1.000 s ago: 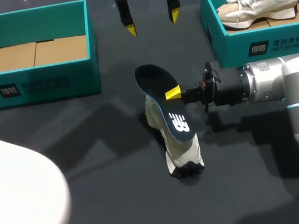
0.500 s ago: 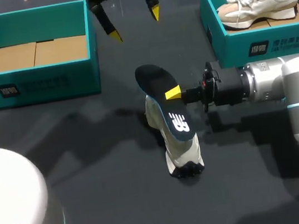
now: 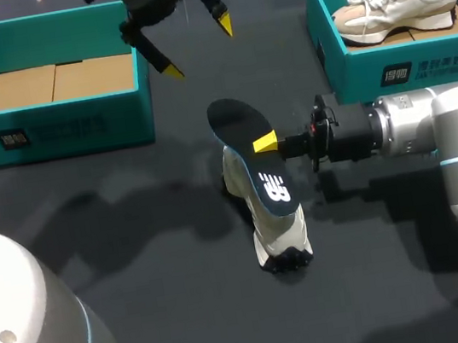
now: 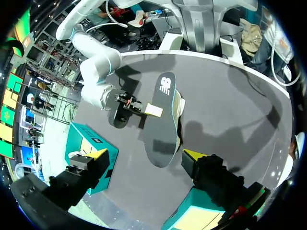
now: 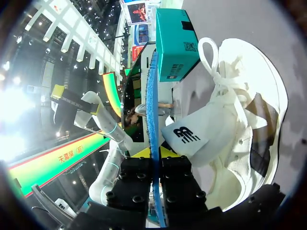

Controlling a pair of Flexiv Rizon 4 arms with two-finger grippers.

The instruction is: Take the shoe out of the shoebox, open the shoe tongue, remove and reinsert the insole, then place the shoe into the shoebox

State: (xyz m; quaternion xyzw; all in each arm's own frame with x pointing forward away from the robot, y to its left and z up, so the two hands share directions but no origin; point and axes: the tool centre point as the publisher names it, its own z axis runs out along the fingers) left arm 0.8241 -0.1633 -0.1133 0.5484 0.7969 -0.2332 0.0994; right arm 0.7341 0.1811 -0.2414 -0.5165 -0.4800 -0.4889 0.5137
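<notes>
Right fingers (image 3: 265,142) clamp the insole (image 3: 241,133) — edge-on.

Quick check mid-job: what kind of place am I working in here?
Probably a shoe-handling test bench: a dark table, a teal left shoebox, a right shoebox holding a sneaker, and my right pincer gripping an insole.

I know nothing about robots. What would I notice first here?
The dark insole stands out most: the right end effector pinches it face-up over the middle of the table, beside a white shoe standing there. Two teal shoeboxes flank it: the right box holds a second shoe, the left box only its cardboard floor. The left end effector hangs open by the left box.
</notes>
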